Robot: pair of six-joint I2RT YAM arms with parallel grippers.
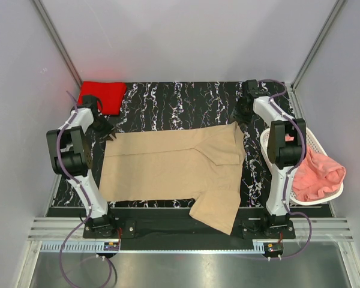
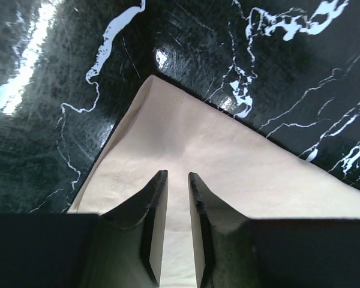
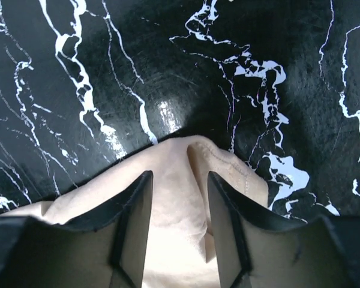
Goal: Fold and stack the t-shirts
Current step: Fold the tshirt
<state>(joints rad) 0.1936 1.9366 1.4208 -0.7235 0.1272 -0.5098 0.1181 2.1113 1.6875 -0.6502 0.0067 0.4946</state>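
both pincers sit slightly parted over corners of the flat tan cloth t-shirt [image 1: 168, 168]: left gripper [image 2: 177, 175], right gripper [image 3: 179, 174]; can't tell if they're pinching cloth, their tips are hidden from above

A plain tan cotton t-shirt [image 1: 171, 165] lies on a glossy black tabletop veined with white marbling [image 1: 186, 102]. A bright red folded t-shirt [image 1: 103, 95], a salmon-pink crumpled t-shirt [image 1: 317, 175], a white plastic lattice basket [image 1: 269, 141].

3 t-shirts [image 1: 168, 165], 1 basket [image 1: 315, 141], 2 arms [image 1: 78, 162]
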